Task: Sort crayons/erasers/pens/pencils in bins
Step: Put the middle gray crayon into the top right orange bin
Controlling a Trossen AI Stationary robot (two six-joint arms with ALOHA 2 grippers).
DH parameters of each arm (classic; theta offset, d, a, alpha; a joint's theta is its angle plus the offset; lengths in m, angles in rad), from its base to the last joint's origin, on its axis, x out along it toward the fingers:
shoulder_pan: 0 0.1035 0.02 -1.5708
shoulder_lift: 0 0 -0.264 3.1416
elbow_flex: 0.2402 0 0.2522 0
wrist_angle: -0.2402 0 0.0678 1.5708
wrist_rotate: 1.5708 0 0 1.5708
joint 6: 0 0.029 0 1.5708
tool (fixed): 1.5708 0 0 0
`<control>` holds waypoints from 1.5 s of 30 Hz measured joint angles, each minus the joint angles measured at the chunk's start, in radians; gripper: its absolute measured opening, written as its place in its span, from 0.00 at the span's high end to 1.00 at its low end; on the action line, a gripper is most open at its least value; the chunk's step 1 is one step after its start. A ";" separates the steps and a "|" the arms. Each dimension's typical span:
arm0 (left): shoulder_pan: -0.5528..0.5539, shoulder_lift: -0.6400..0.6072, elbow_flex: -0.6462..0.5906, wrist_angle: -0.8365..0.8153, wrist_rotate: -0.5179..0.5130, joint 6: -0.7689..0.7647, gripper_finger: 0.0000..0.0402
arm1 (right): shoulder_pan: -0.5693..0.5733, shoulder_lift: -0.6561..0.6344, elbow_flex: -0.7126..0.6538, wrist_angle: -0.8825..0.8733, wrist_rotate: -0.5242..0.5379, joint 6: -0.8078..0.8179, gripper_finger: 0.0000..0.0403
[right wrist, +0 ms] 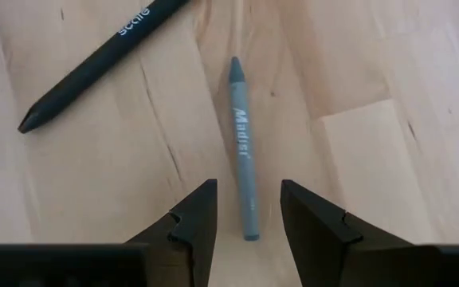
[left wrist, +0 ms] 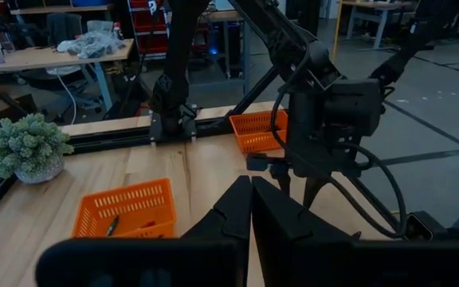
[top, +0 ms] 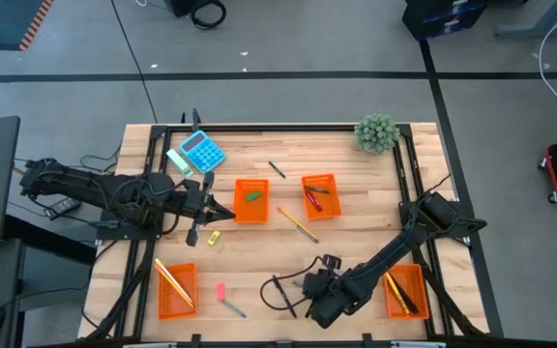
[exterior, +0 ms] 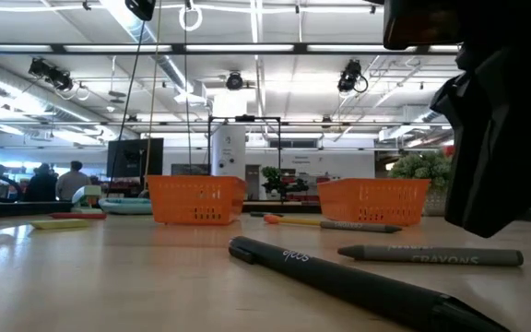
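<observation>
grey crayon: flat on the wooden worktop near its front edge, beside a black pen
right gripper: fingers spread, straddling the crayon's end
left gripper: pressed together, beside a bin holding the green eraser

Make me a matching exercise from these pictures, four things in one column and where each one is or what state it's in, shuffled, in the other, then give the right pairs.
Things:
1. grey crayon
2. green eraser
3. left gripper
4. blue calculator

Places or states:
A. shut, holding nothing
B. inside an orange bin
C. lying on the table between the open fingers of the right gripper
D. on the table near its far left corner

Pairs: 1-C, 2-B, 3-A, 4-D
</observation>
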State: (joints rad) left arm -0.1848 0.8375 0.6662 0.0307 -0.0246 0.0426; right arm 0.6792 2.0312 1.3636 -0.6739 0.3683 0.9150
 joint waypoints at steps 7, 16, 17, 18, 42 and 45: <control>0.000 0.000 0.000 -0.004 0.000 0.003 0.96 | 0.004 0.000 -0.042 0.024 -0.032 0.017 0.64; 0.000 0.000 0.000 -0.005 0.000 0.006 0.94 | -0.008 -0.002 -0.074 0.042 -0.054 0.025 0.64; 0.000 0.000 0.000 -0.005 0.000 0.006 0.94 | -0.009 -0.002 -0.074 0.042 -0.053 0.025 0.65; 0.000 0.000 0.000 -0.005 0.000 0.006 0.95 | -0.010 -0.002 -0.074 0.042 -0.053 0.023 0.65; 0.000 0.000 0.000 -0.021 0.000 0.021 0.96 | -0.038 -0.001 -0.076 0.042 -0.022 -0.135 0.94; 0.000 0.000 0.000 -0.021 0.000 0.022 0.95 | -0.043 -0.001 -0.076 0.041 -0.021 -0.150 0.94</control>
State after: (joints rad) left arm -0.1848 0.8375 0.6662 0.0093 -0.0246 0.0643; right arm 0.6366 2.0304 1.2873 -0.6326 0.3473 0.7654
